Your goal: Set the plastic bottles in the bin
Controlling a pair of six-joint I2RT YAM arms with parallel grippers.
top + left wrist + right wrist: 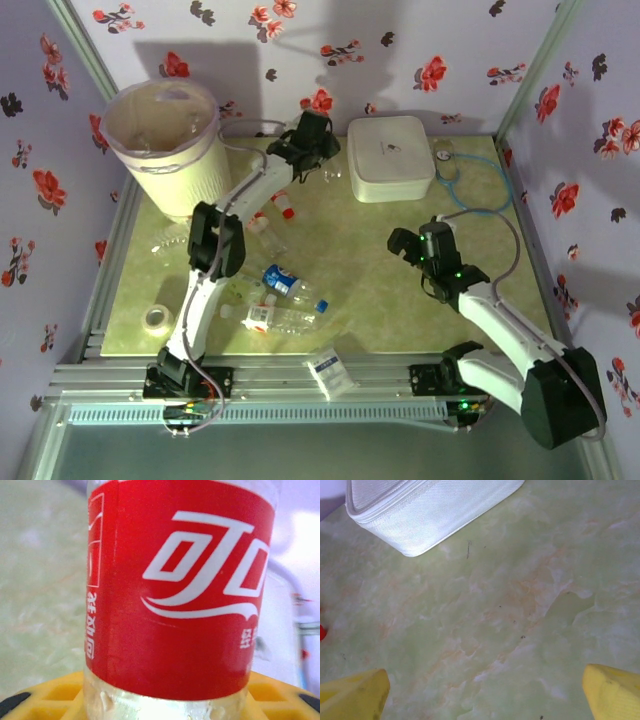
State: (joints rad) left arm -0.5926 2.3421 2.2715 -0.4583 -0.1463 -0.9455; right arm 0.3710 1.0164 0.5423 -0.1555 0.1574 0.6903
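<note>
Plastic bottle (180,595), red-labelled, is being clenched by left gripper (308,140), hovering at 3 o'clock of bin (165,150); right gripper (485,695) is hanging released over table (510,610)

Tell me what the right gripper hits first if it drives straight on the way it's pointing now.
Probably the bare green table, dead ahead of the right gripper. The white box sits further on, off to the left, likely outside that line; depth is hard to judge.
</note>
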